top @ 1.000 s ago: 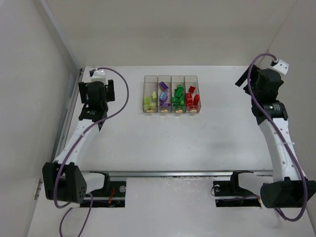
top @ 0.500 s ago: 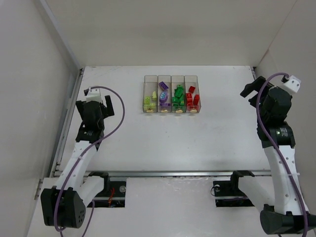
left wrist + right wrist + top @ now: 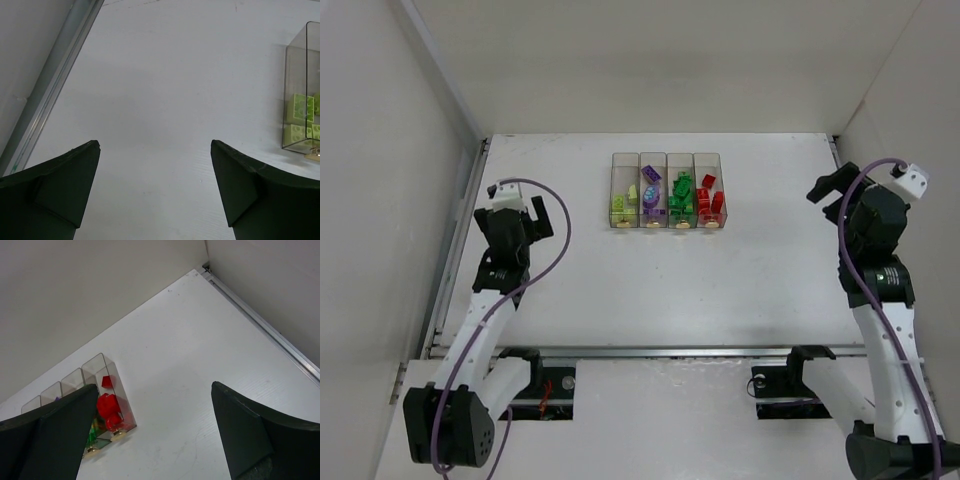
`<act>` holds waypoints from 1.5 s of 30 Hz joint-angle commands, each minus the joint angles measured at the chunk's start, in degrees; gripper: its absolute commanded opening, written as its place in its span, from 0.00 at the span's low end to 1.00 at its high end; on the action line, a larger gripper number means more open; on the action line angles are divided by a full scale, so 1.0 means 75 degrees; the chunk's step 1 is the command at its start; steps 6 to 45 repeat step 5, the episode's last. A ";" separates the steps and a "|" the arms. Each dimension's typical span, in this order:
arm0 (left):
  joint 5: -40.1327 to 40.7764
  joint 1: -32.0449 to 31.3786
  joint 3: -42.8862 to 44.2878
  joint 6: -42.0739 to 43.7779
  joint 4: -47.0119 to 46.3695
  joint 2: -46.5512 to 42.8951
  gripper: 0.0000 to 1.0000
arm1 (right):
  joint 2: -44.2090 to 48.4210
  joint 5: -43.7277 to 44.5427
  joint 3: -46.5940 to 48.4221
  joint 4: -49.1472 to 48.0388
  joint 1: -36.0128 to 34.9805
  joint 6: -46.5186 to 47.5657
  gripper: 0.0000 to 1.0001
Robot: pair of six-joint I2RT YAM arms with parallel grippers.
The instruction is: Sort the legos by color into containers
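Note:
Four clear containers (image 3: 668,158) stand joined in a row at the back middle of the table. They hold, left to right, pale yellow-green legos (image 3: 620,206), purple legos (image 3: 650,190), green legos (image 3: 681,196) and red legos (image 3: 711,198). I see no loose brick on the table. My left gripper (image 3: 542,214) is open and empty, well left of the row. In the left wrist view the gripper (image 3: 155,145) is over bare table, with the yellow-green bin (image 3: 300,75) at the right edge. My right gripper (image 3: 827,187) is open and empty, far right; it (image 3: 155,386) looks toward the red bin (image 3: 102,367).
White walls close in the table on the left, back and right. A metal rail (image 3: 460,240) runs along the left edge, and it also shows in the left wrist view (image 3: 47,95). Another rail (image 3: 265,325) runs along the right wall. Each bin has a tan spot (image 3: 711,225) at its near end.
Both arms have drawn back from the far side toward the near edge, the left gripper down the left side and the right gripper down the right side. Both stayed open. The bins and bricks have not moved.

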State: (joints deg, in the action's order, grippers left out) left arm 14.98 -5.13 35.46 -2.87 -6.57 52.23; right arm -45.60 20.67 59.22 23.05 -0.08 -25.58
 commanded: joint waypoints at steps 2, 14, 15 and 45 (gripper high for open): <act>-0.0181 0.0120 -0.0204 -0.0238 -0.0167 -0.0190 0.90 | 0.0174 0.0256 -0.0033 -0.0460 -0.0060 -0.0339 1.00; -0.0368 0.0121 -0.0275 -0.0308 -0.0098 -0.0190 0.90 | 0.0174 0.0256 -0.0033 -0.0460 -0.0060 -0.0339 1.00; -0.0368 0.0121 -0.0275 -0.0308 -0.0098 -0.0190 0.90 | 0.0174 0.0256 -0.0033 -0.0460 -0.0060 -0.0339 1.00; -0.0368 0.0121 -0.0275 -0.0308 -0.0098 -0.0190 0.90 | 0.0174 0.0256 -0.0033 -0.0460 -0.0060 -0.0339 1.00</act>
